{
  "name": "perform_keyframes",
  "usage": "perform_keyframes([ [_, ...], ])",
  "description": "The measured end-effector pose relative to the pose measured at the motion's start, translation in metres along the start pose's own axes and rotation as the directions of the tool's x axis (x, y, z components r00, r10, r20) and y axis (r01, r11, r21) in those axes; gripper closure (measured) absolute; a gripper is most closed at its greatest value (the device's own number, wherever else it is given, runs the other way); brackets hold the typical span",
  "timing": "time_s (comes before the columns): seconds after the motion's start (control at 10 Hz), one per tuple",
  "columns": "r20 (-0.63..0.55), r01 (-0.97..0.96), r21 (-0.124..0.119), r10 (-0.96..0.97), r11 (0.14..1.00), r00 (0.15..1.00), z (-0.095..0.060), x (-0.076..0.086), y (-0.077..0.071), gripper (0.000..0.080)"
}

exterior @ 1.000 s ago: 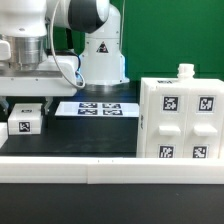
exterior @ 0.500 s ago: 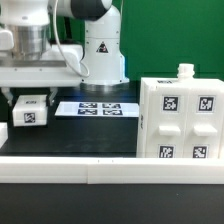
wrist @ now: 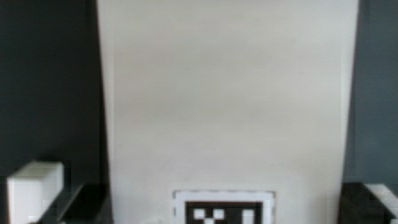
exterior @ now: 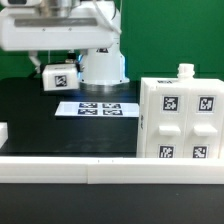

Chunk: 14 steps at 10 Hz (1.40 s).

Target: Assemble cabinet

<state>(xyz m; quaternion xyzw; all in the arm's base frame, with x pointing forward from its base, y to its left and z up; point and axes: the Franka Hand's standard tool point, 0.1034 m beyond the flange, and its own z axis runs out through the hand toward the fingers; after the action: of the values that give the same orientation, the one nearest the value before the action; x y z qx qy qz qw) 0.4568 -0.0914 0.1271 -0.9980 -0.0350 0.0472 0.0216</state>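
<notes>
The cabinet box [exterior: 180, 120] is a large white block with several square tags, standing on the black table at the exterior view's right. My gripper [exterior: 58, 68] hangs well above the table at the exterior view's upper left, shut on a small white tagged panel [exterior: 58, 78]. In the wrist view the panel [wrist: 222, 100] fills the middle as a long white slab with a tag at its near end. My gripper [wrist: 217, 200] clamps it, with a dark finger [wrist: 377, 197] at each side. The hand itself is partly cut off in the exterior view.
The marker board [exterior: 95, 108] lies flat on the table below the held panel. A long white border rail [exterior: 110, 170] runs along the front. A small white piece [exterior: 3, 132] shows at the left edge. A small white knob [exterior: 185, 71] sits on top of the cabinet box.
The gripper has risen from near the table at the exterior view's left and moved up and to the right, carrying the tagged panel with it. The cabinet box has not moved.
</notes>
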Motion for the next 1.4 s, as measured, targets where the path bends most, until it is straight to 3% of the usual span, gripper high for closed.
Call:
perform_keyframes([
  [0.2, 0.006, -0.057, 0.000, 0.057, 0.998, 0.998, -0.021, 0.021, -0.031, 0.0245],
  [0.4, 0.021, -0.129, -0.027, 0.129, 0.991, 0.991, -0.036, 0.053, -0.070, 0.0245],
  [0.6, 0.026, -0.157, -0.047, 0.158, 0.987, 0.987, -0.035, 0.085, -0.095, 0.0245],
  [0.7, 0.026, -0.164, -0.052, 0.166, 0.985, 0.986, -0.034, 0.095, -0.098, 0.0245],
  [1.2, 0.030, -0.161, -0.053, 0.163, 0.986, 0.986, -0.032, 0.092, -0.098, 0.0245],
  [1.4, 0.039, -0.155, -0.054, 0.157, 0.986, 0.987, -0.042, 0.098, -0.114, 0.0245],
])
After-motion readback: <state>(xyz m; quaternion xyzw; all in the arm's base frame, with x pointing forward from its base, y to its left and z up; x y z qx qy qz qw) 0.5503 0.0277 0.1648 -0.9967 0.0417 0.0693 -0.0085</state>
